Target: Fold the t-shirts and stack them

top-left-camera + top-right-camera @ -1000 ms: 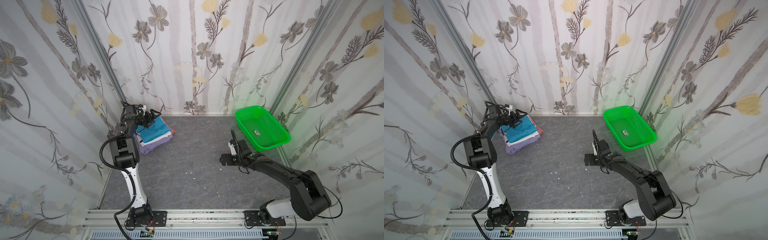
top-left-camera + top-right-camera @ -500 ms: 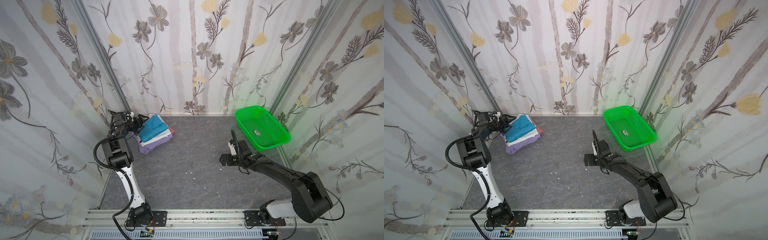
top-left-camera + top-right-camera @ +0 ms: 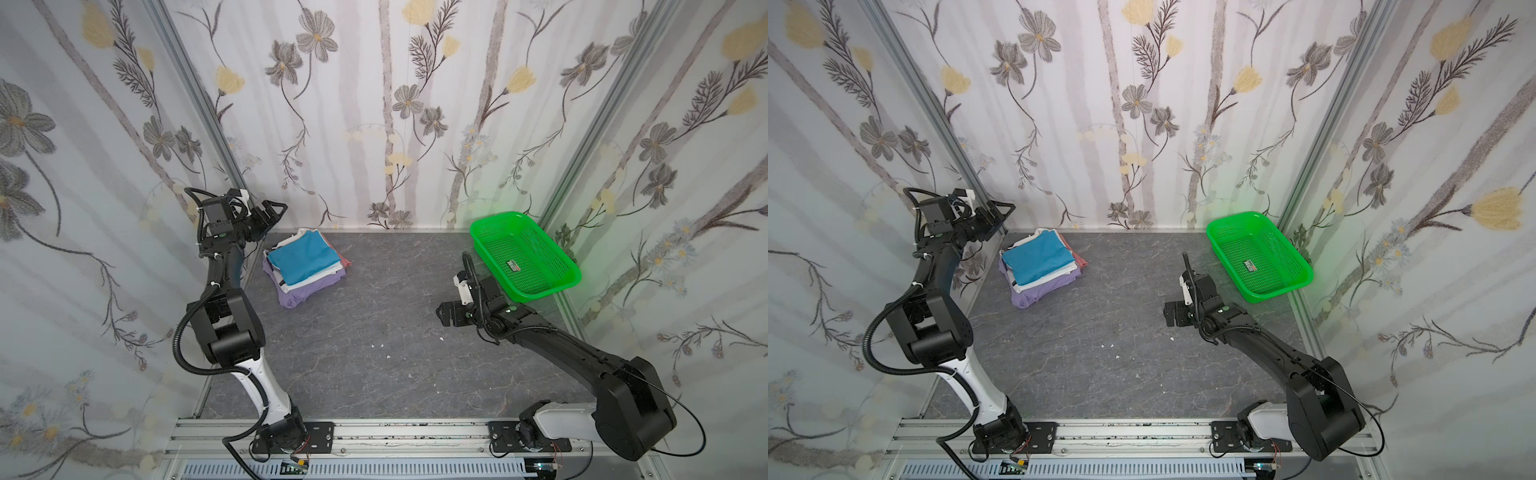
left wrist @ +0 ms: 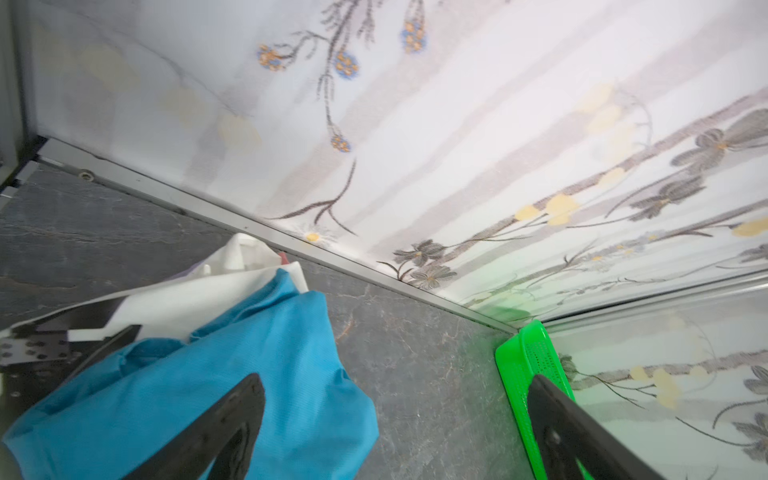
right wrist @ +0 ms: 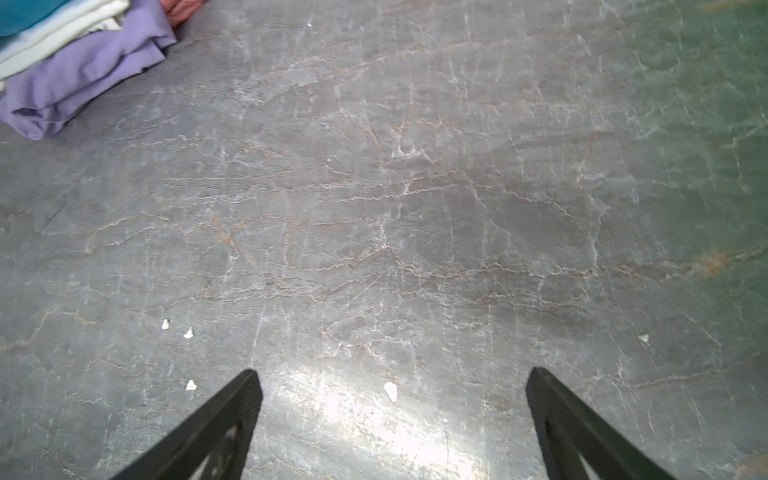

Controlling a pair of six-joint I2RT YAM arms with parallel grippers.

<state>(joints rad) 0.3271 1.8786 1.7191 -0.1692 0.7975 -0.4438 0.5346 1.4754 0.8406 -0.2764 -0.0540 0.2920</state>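
Observation:
The t-shirts lie folded in one stack at the back left of the grey table. A bright blue one [image 3: 303,255] [image 3: 1038,259] [image 4: 249,374] is on top, with a white one [image 4: 199,299] under it. Below them are a lavender one [image 3: 299,291] [image 5: 79,70] and a pinkish-red edge [image 3: 345,262]. My left gripper [image 3: 276,208] [image 3: 1003,208] [image 4: 395,380] hangs open in the air, just left of the stack by the back-left corner post, holding nothing. My right gripper [image 3: 442,313] [image 3: 1169,313] [image 5: 392,374] is open low over bare table at the right.
A green mesh basket [image 3: 552,266] [image 3: 1287,266] [image 4: 515,374] stands at the back right with only a small label in it. Floral walls close in the left, back and right. Tiny white scraps [image 3: 380,345] dot the table's middle. A metal rail [image 3: 374,432] runs along the front.
My left gripper has drawn back off the top of the stack toward the left wall and risen, empty. The stack has stayed put and the right arm has shifted slightly.

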